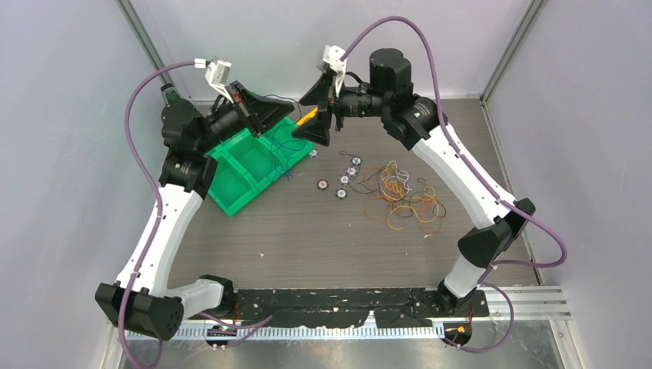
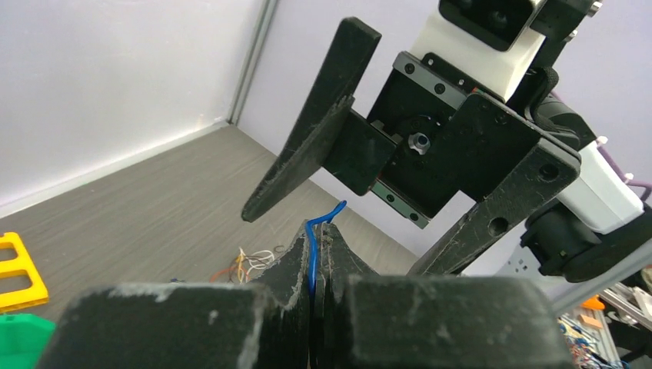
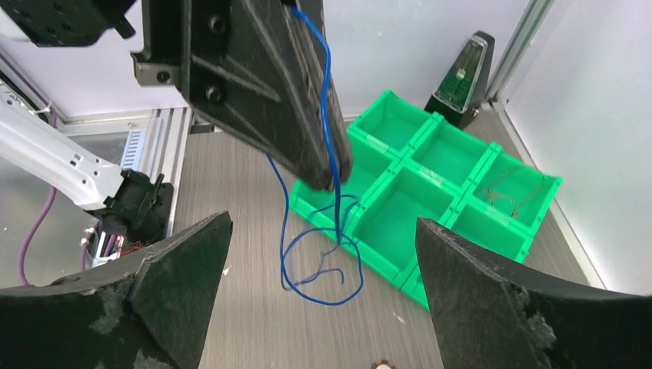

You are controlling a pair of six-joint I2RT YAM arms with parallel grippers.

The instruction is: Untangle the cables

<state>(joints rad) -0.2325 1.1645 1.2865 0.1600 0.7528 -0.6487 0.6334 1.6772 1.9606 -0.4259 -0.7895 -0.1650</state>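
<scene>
One blue cable [image 2: 311,255] dangles over one green tray [image 3: 450,209].

Tangled cables [image 1: 404,196] lie right of green tray [image 1: 231,183].

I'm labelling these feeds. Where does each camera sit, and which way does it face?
Top: fixed above and behind the robot, looking down on table, green tray and wire pile; left arm and right arm show.
Right wrist: on the right arm, looking between the open right gripper down at the tray and the shut left gripper.
Left wrist: on the left arm, looking along its shut fingers at the right gripper.
Shared: both wrist views show the blue wire the left gripper pinches.
</scene>
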